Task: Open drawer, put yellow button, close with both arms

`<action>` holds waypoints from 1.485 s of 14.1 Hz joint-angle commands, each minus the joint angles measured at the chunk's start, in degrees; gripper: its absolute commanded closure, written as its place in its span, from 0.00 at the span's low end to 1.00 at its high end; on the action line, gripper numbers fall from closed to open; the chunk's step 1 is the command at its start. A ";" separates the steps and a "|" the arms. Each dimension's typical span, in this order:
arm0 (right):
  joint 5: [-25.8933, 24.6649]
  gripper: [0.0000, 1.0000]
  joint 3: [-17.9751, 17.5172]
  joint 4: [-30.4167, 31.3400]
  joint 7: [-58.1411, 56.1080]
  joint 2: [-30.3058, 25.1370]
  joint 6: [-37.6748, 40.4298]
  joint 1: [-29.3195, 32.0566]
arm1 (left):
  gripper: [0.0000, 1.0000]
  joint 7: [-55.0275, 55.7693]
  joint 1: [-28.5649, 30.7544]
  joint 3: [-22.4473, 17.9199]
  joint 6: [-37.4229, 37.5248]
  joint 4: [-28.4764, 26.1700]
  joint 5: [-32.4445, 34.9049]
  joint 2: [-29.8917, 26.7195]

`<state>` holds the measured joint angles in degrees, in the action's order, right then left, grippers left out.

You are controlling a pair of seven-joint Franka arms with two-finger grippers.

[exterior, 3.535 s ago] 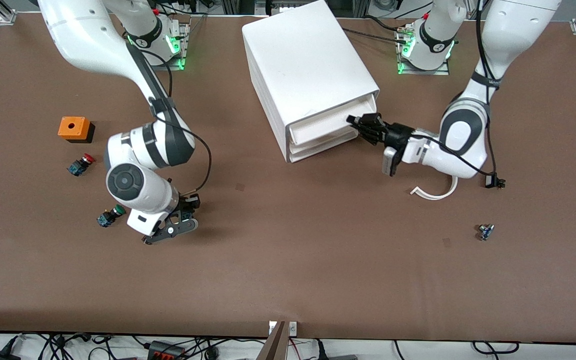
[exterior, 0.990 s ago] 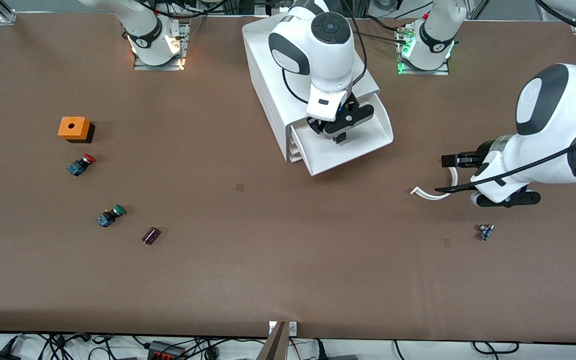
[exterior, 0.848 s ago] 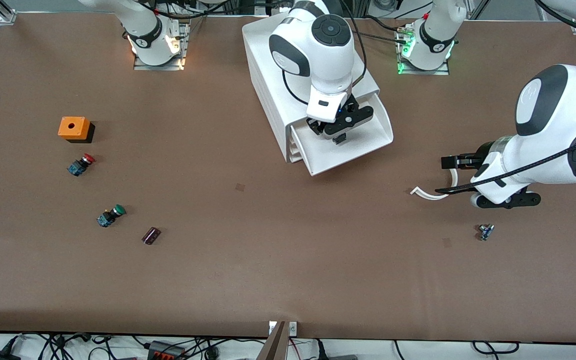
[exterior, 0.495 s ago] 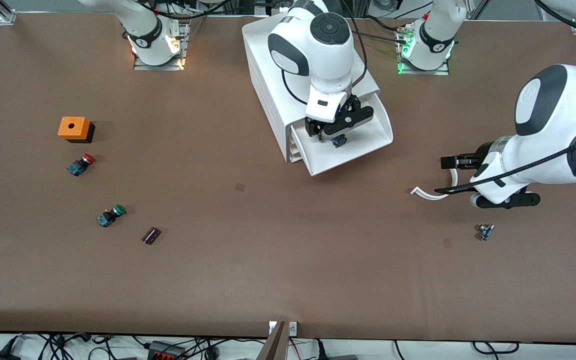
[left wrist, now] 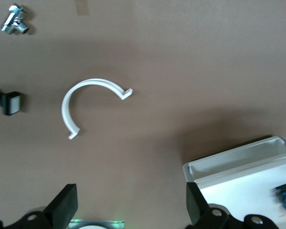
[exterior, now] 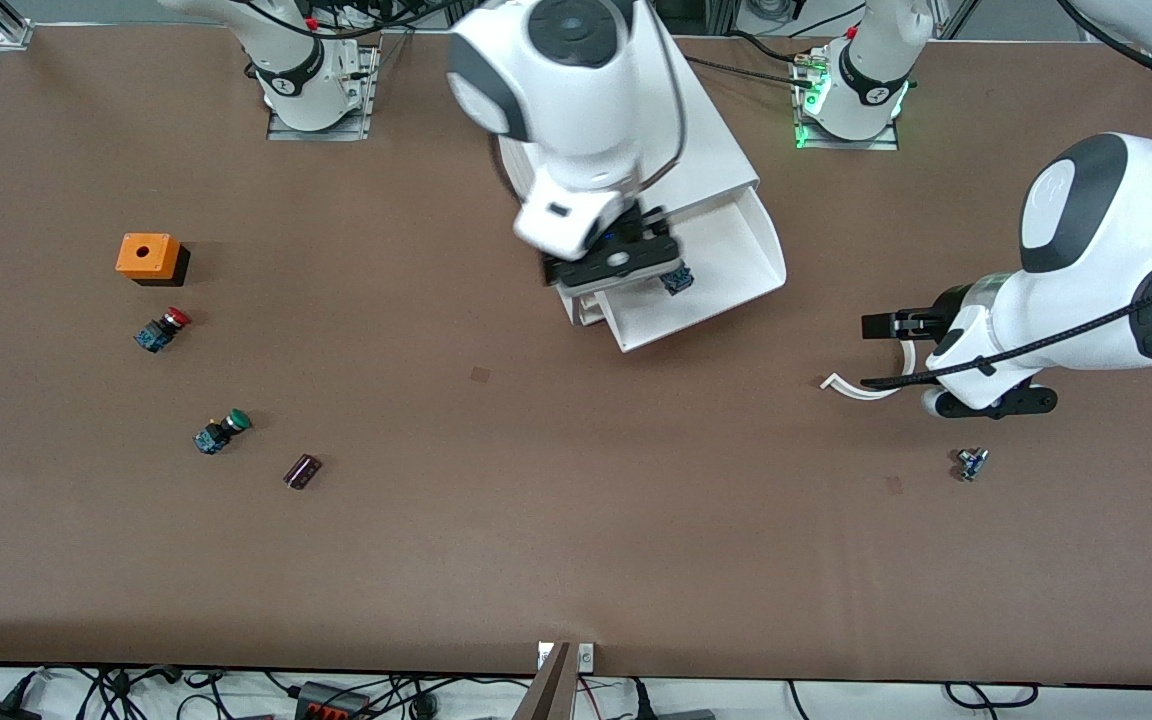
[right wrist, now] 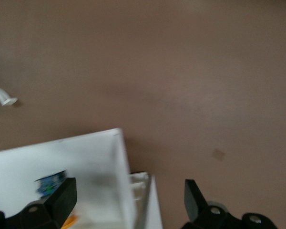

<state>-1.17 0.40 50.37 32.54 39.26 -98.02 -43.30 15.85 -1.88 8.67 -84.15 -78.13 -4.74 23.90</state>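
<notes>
Now yellow button (exterior: 677, 281) in open drawer (exterior: 736, 262)

Honestly can't read any text here. No labels, brand names or numbers show up on the cabinet (exterior: 626, 130), the arms or the little parts on the table (exterior: 576, 520). The collars at both arm bases (exterior: 286, 85) carry a small dark round mark, but it's too tiny to make out as a letter or logo.
</notes>
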 commanded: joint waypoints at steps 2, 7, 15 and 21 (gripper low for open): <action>0.12 0.00 -0.57 1.75 -5.96 -2.69 5.99 11.97 | 0.00 6.11 -0.67 2.30 -9.24 -8.85 -1.15 -2.36; 1.08 0.00 -1.01 1.75 -11.18 -3.57 8.36 24.64 | 0.00 21.22 -0.85 9.60 -25.51 -20.47 -1.06 -5.35; 1.08 0.00 -0.48 7.96 -20.32 -9.61 12.16 37.22 | 0.00 34.34 -0.59 18.66 -39.16 -32.79 -1.06 -8.52; 1.17 0.00 -0.57 24.24 -30.05 -23.25 2.93 45.57 | 0.00 38.19 0.03 24.63 -38.10 -36.83 -1.15 -10.89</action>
<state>-0.54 0.80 66.37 6.71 22.49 -92.45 -0.75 51.51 -2.93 30.49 -122.51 -112.04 -5.43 15.61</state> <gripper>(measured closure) 0.000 0.000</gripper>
